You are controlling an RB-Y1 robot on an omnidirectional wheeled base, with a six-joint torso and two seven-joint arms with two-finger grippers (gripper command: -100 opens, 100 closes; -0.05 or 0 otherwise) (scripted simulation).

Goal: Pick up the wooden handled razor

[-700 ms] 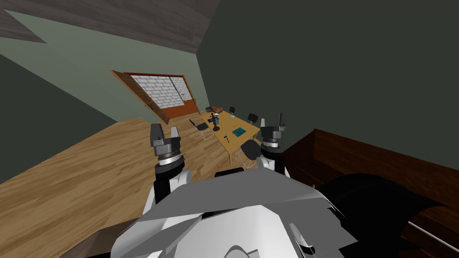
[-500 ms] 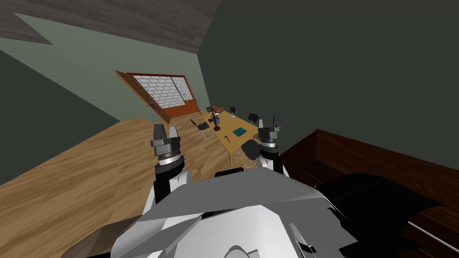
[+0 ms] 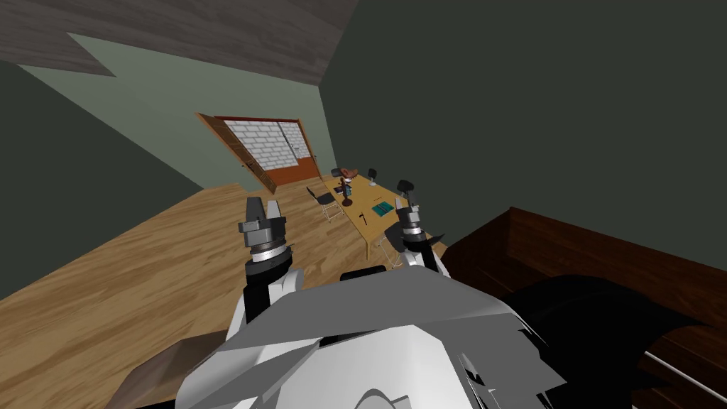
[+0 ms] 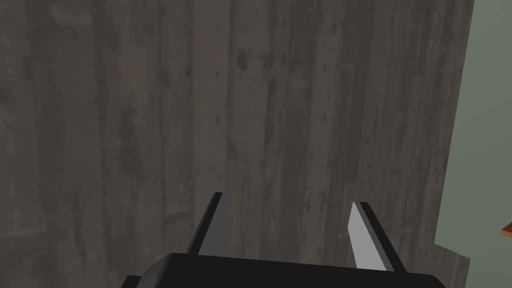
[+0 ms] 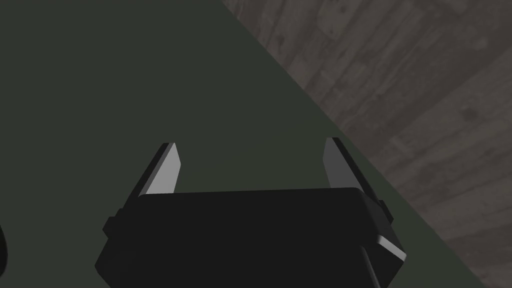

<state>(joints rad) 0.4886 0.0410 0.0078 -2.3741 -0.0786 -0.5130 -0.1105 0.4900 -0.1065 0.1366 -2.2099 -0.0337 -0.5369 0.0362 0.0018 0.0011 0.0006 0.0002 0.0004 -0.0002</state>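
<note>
turning has swung my right end effector sideways. it and my left end effector are spread wide, empty, because the razor lies far off on the worktop.

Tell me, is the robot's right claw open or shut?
Open. In the right wrist view the right gripper has its two fingers standing wide apart, with nothing held between them.

Head camera: turned slightly, so the room is seen shifted sideways.
Right gripper: drawn inward before the table, rotated, and seen narrower.
</note>
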